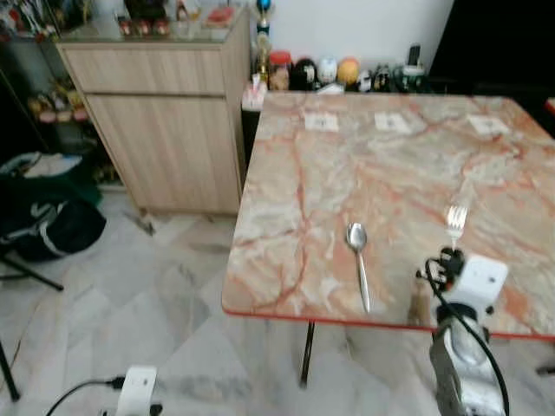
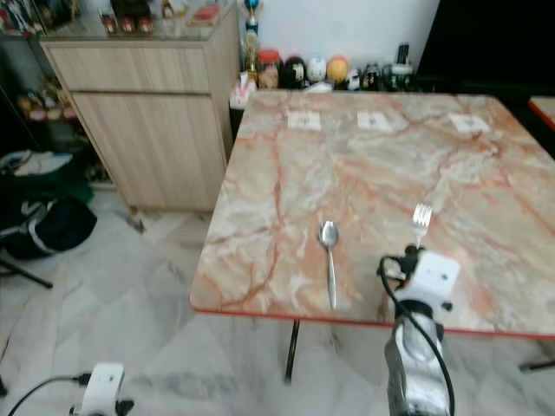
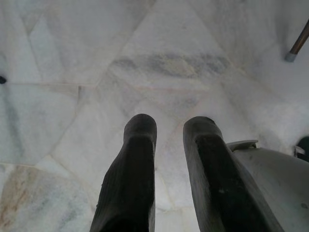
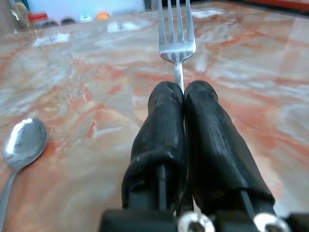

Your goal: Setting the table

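While my left arm hangs idle at about seven o'clock of the scene, its gripper (image 3: pixel 169 140) points down at the pale floor tiles (image 3: pixel 72 72) with the two black fingers spread a little and nothing between them, so it plays no part in this step.

Moving across to the marble table (image 1: pixel 347 165), the spoon (image 1: pixel 358 260) already lies flat near the front edge, bowl toward twelve o'clock and handle toward six. I judge it to be the reference for what I am placing.

Further over, at roughly three o'clock from the spoon, my right gripper (image 4: pixel 183 96) has its fingers pressed together on the stem of the fork (image 4: pixel 176 34), pinching it just behind the tines, which point toward twelve o'clock over the tabletop. The fork sits low over the marble; whether its handle already touches the surface I cannot tell.

To do this well, I think I should keep the fork parallel to the spoon, level its handle end with the spoon's handle end, and leave a clear plate-sized gap between them. I would lower until the fork lies flat, then part the fingers slowly and draw straight back toward six o'clock, so the pads do not drag the fork askew or nudge it off the near edge.
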`<state>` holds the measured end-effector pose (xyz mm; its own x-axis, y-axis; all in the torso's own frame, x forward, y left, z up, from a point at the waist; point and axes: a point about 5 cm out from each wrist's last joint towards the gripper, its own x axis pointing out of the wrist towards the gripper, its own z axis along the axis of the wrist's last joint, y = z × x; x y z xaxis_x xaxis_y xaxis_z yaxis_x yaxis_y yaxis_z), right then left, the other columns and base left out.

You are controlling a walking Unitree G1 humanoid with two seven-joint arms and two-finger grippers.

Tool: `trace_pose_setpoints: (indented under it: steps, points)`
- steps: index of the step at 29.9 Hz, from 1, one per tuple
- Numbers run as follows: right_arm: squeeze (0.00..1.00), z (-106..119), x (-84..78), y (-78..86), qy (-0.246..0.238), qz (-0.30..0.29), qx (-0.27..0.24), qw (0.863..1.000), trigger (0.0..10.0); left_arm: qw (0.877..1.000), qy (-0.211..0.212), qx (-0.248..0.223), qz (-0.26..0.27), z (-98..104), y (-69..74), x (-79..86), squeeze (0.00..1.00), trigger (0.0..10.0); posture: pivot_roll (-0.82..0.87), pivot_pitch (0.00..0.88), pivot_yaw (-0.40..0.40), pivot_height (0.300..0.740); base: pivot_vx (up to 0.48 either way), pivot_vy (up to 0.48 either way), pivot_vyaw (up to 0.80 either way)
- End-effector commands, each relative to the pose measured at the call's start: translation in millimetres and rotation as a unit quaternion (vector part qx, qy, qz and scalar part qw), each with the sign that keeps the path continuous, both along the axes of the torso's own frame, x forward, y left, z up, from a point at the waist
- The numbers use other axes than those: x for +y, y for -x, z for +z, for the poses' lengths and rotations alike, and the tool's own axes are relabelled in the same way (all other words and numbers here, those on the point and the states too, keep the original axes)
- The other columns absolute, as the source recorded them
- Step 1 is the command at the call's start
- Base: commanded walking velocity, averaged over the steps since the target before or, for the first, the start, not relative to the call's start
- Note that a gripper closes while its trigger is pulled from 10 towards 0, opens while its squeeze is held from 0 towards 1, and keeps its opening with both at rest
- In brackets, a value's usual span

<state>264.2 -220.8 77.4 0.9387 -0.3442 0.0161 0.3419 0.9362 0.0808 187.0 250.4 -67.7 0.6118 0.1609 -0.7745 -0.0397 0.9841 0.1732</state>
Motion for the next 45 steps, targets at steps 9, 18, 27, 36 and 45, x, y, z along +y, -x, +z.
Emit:
trace_pose_setpoints:
  steps: [9, 18, 27, 36, 45]
  points:
    - [0.00, 22, -39.5, 64.4, 0.048, -0.238, -0.023, 0.970, 0.0, 1.000, 0.001, 0.011, 0.001, -2, 2.8, -0.9, 0.00, 10.0, 0.07, 0.014, -0.040, 0.740, 0.000, 0.000, 0.00]
    - [0.00, -8, -61.5, 129.7, 0.060, -0.379, 0.129, 0.914, 0.0, 1.000, 0.002, 0.011, 0.004, -3, 3.1, -1.9, 0.00, 10.0, 0.06, 0.015, -0.056, 0.740, 0.000, 0.000, 0.00]
    - [0.00, -70, -60.5, 153.5, -0.099, -0.455, 0.275, 0.841, 0.0, 1.000, 0.004, 0.010, 0.010, -3, 4.7, -2.1, 0.00, 10.0, 0.06, 0.005, -0.067, 0.740, 0.000, 0.000, 0.00]
    - [0.00, -119, -45.8, 119.1, -0.201, -0.324, 0.377, 0.844, 10.0, 1.000, 0.004, 0.009, 0.016, -3, 5.1, -0.8, 0.00, 10.0, 0.07, 0.000, -0.066, 0.740, 0.000, 0.000, 0.00]
    - [0.00, -146, 3.0, 71.6, -0.116, 0.015, 0.436, 0.893, 10.0, 1.000, 0.005, 0.010, 0.014, -3, 4.4, -0.6, 0.00, 10.0, 0.07, 0.000, -0.041, 0.740, 0.000, 0.000, 0.00]
